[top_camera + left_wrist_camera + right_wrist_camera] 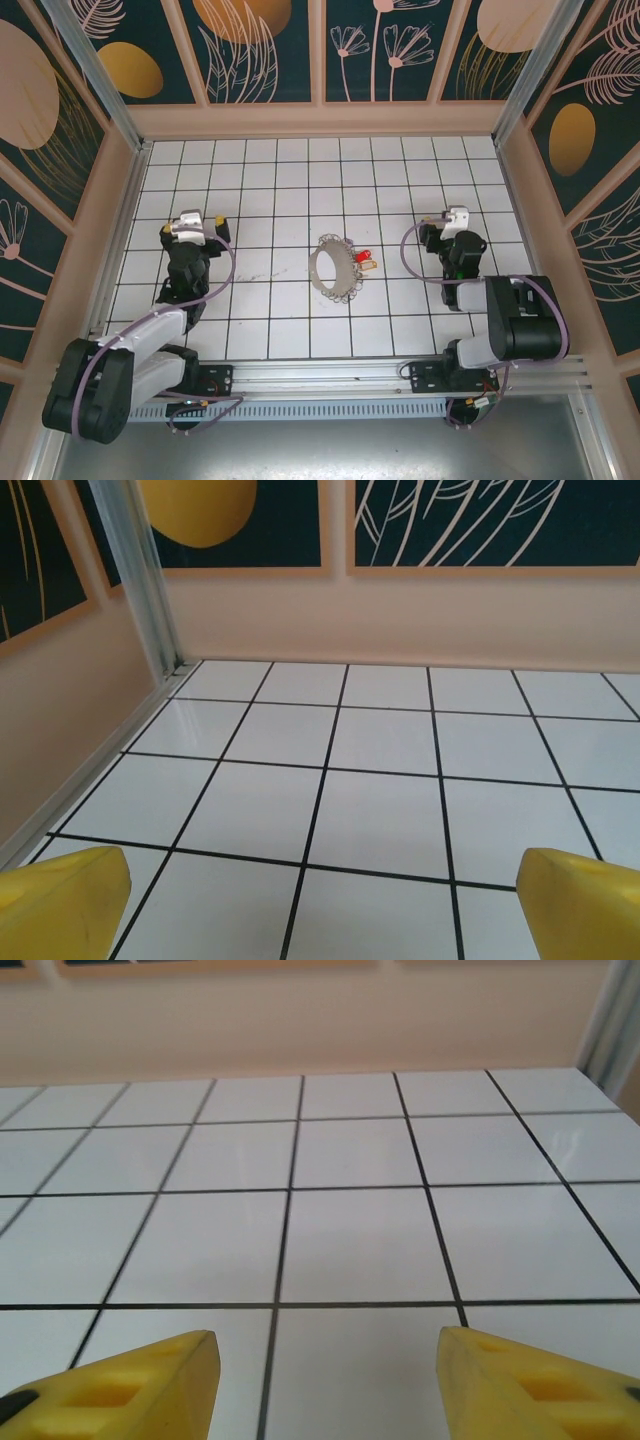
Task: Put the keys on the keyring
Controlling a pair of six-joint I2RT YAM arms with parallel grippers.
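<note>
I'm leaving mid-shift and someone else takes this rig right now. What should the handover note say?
Left gripper: open, empty, above the white tiled floor, left of the work.
Right gripper: open, empty, above the floor on the right.
Large broad grey ring fringed with small wire loops: flat on the floor, centre.
Small brass-gold keys with a red head: at the ring's right edge; too small to tell whether they are threaded on.
Done: unconfirmed.
Left: check the keys; if loose, probably pick them up and thread them.
</note>
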